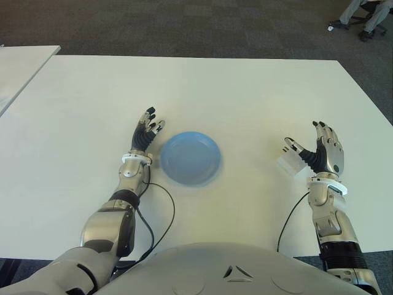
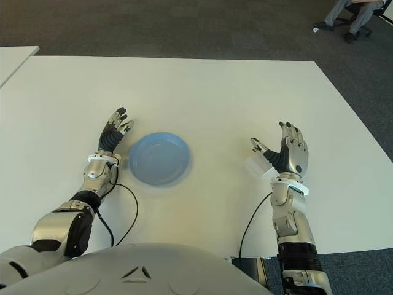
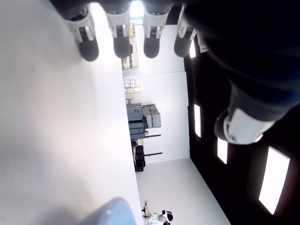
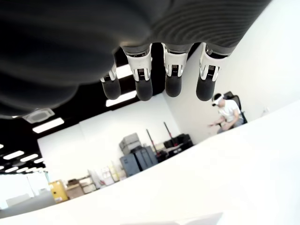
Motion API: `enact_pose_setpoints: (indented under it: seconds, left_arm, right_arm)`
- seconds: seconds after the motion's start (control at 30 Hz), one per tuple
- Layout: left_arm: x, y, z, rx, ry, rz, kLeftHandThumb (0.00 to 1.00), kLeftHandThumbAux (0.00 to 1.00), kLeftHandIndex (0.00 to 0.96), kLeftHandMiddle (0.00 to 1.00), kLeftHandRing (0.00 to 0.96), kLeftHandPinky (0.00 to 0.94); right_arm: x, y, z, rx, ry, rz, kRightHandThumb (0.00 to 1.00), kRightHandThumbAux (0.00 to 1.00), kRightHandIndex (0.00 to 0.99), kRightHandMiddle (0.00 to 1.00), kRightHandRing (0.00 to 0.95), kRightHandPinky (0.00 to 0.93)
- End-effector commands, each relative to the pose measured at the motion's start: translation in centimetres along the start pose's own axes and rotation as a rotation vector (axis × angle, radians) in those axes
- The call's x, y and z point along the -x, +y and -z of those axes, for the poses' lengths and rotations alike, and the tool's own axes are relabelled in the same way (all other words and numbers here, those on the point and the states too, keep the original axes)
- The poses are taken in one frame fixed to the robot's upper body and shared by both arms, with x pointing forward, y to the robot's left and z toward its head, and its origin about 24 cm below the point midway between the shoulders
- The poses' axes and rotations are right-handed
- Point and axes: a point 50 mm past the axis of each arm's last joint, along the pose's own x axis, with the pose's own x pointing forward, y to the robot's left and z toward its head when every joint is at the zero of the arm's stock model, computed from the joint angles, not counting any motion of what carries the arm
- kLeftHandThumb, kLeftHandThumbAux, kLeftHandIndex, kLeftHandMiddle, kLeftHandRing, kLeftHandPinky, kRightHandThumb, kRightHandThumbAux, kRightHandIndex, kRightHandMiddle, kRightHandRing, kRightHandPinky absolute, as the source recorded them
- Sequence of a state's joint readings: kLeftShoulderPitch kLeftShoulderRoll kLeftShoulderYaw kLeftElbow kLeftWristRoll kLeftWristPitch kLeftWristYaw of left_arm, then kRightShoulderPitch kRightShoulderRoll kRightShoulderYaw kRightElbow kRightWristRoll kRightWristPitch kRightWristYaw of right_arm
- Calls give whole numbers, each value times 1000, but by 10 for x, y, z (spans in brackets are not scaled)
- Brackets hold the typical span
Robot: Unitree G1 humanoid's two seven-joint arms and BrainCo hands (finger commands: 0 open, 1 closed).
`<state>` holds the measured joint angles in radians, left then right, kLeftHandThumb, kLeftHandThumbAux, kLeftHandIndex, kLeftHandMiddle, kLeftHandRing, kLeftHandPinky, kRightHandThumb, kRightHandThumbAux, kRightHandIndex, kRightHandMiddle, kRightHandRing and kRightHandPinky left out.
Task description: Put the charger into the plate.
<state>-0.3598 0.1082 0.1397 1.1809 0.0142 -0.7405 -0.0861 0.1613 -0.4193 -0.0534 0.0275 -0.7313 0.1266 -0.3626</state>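
Observation:
A round blue plate (image 1: 190,158) lies on the white table (image 1: 202,92), near its front middle. The charger (image 1: 288,165), a small white block, lies on the table well to the right of the plate. My right hand (image 1: 319,150) stands just right of the charger with its fingers spread and upright; its thumb reaches over the block but holds nothing. My left hand (image 1: 147,132) shows right beside the plate's left rim, fingers extended and empty. The right wrist view shows four straight fingertips (image 4: 173,84) against the room's ceiling and walls.
A second white table (image 1: 24,67) stands off to the left across a gap. A seated person's legs (image 1: 362,15) show on the carpet at the far right. A black cable (image 1: 163,212) loops on the table near my left forearm.

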Motion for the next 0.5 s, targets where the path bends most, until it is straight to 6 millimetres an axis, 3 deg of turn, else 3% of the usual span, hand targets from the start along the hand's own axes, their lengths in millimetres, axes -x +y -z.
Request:
enact_pose_setpoints:
  seconds: [0.03,0.5]
  left_arm:
    - [31,-9,39,32,201,22,128,603,0,46,59,106]
    - [32,-8,39,30,189,23,134,601,0,46,60,111]
  right_arm:
    - [5,8,0,19,24,-34,356,187,0,0,0,1]
    - [18,26,-9,5,40,-123,304,170,0,0,0,0]
